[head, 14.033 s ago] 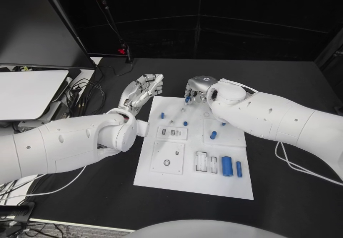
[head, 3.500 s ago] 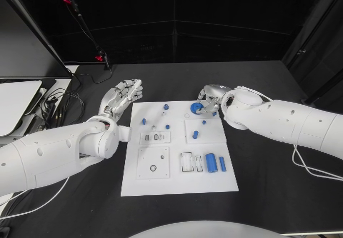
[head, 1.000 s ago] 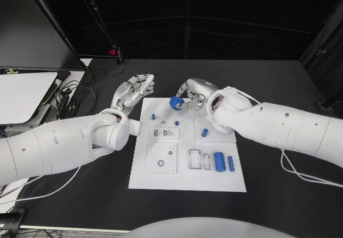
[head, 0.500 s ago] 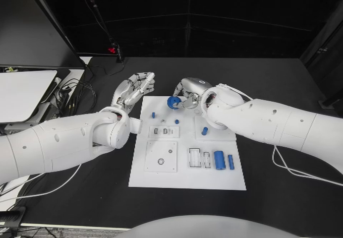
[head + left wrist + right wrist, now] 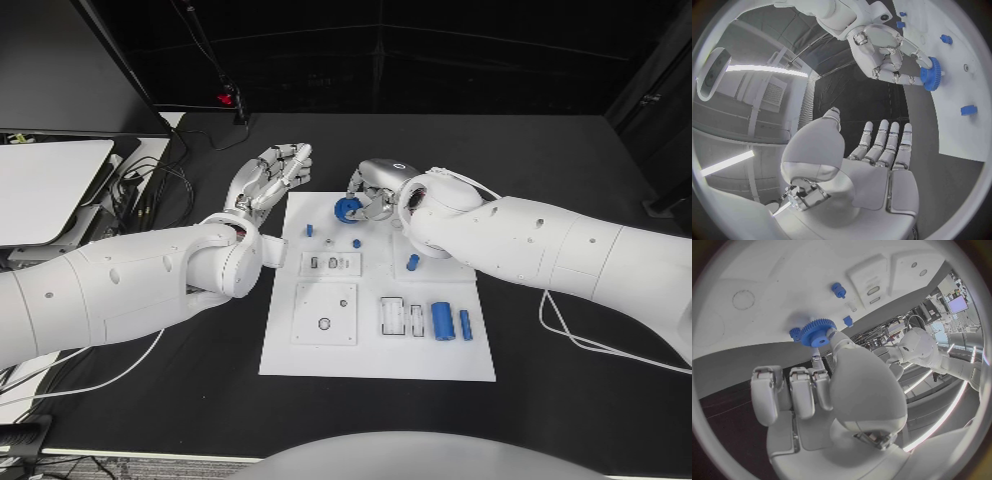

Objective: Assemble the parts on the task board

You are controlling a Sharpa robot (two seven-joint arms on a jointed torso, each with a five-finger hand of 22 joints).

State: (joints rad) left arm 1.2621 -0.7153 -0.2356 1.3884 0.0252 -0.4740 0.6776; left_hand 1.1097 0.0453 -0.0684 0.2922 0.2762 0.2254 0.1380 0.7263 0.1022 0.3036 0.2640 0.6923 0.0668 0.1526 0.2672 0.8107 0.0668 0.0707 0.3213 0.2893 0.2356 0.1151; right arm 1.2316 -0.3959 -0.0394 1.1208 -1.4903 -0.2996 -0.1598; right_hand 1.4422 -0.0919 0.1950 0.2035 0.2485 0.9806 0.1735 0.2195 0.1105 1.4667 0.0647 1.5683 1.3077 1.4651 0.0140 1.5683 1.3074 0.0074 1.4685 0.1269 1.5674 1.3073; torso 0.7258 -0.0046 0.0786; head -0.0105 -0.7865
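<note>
Right hand carries a blue gear to the far end of the task board.

Head view: the right hand [image 5: 372, 190] pinches a toothed blue gear [image 5: 348, 209] over the far edge of the flat white task board [image 5: 378, 355]; the left hand [image 5: 270, 180] hovers beside the board, fingers straight and apart, holding nothing. Small blue pegs [image 5: 309, 231] stand nearby, and smooth blue cylinders [image 5: 443, 322] lie nearer the robot. Left wrist view: the gear [image 5: 930, 73] sits at the fingertips [image 5: 907, 79], touching or just above the board; I cannot tell which. Right wrist view: the gear [image 5: 817, 333] shows fine teeth and a round hub. The step looks like seating the gear; next likely calls for lining its bore over a post and pressing down.
</note>
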